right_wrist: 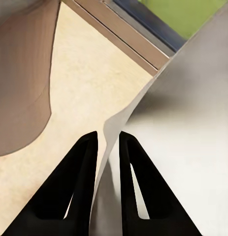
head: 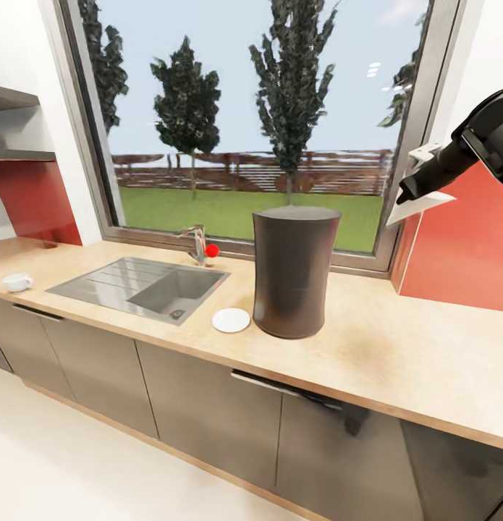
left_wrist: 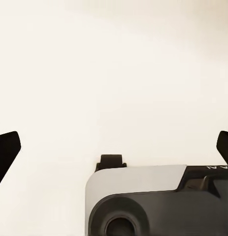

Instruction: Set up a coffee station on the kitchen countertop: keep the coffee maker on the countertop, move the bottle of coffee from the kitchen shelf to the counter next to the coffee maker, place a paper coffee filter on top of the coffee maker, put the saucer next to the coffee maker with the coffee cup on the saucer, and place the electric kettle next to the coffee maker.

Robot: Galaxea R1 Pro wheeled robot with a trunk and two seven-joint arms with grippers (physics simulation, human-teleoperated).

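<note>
Black fingers (right_wrist: pixel 89 182) of the right gripper (right_wrist: pixel 108 140) sit closest to the lens, pressed together on the thin edge of the paper coffee filter (right_wrist: pixel 192 147). In the head view that white cone (head: pixel 417 206) hangs at the right of the frame, above the kitchen countertop (head: pixel 396 354) and off to the right of the coffee maker (head: pixel 293 271). Being light, limp paper, it probably creases easily, so the edge pinch suits it. At frame centre, the saucer (head: pixel 231 320) lies just left of the machine; the coffee cup (head: pixel 18 282) sits far left. Left gripper (left_wrist: pixel 114 147): its 2 fingertips (left_wrist: pixel 6 147) stand wide apart, holding nothing.
</note>
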